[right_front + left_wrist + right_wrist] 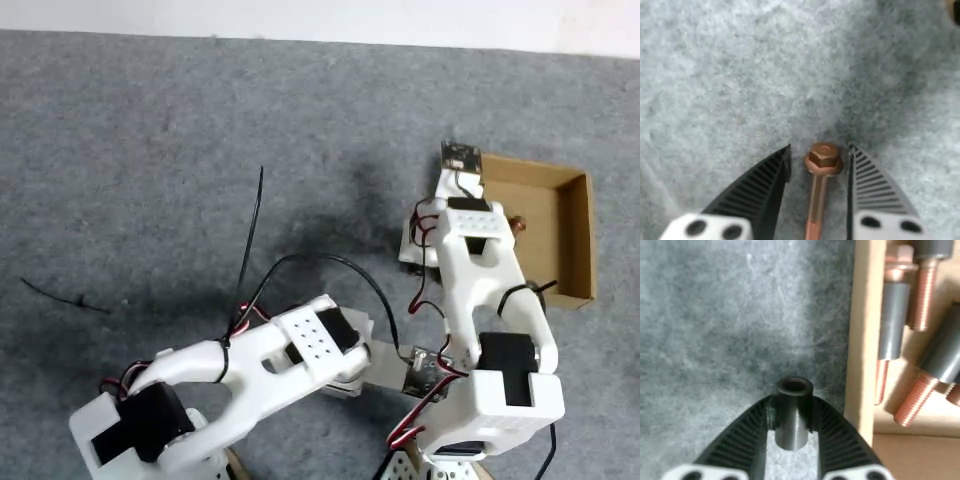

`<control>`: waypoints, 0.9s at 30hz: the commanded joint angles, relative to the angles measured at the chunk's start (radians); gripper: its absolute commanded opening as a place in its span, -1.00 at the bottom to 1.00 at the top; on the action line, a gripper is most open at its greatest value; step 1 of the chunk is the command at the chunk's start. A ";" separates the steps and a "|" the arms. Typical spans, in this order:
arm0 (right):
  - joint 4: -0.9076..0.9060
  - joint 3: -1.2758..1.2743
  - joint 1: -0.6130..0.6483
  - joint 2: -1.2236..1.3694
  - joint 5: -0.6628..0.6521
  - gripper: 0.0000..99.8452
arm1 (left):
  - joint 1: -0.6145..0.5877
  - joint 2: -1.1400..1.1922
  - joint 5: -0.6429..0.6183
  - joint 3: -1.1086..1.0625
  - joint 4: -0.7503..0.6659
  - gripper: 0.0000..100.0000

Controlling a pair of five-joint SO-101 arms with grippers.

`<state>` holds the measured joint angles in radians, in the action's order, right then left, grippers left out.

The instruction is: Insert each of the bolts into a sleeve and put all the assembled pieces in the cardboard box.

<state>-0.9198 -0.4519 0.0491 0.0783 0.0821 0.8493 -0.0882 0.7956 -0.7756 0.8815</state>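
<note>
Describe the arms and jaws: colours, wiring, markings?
The left arm and right arm are white plastic shells with black motor blocks; the left has a grid of small holes on one link. Red and black wires run along the joints. The jaws are black, ribbed, tapering triangles on white bases with round holes.

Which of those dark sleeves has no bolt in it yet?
The sleeve gripped in the right tool: its bore is empty. Those in the cardboard box carry copper bolts.

A mottled grey felt covering (150,150) spreads across the whole table; along its far edge runs a plain white strip (300,15); soft shadows pool on the grey near the middle; a thin black strand (62,296) lies loose on it
</note>
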 commanded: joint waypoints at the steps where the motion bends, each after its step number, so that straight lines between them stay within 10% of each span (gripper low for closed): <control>1: 0.030 0.010 -0.030 -0.044 0.002 -0.99 | -0.018 -0.015 -0.002 -0.004 0.043 -0.64; 21: 0.031 0.010 -0.030 -0.044 0.002 -0.99 | -0.062 -0.007 0.049 -0.013 0.046 -0.65; 27: 0.031 0.010 -0.030 -0.044 0.002 -0.99 | -0.062 -0.007 0.063 -0.025 0.041 -0.98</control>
<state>-0.9198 -0.4519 0.0491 0.0783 0.0821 0.8170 -0.0928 0.8477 -0.7956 0.9137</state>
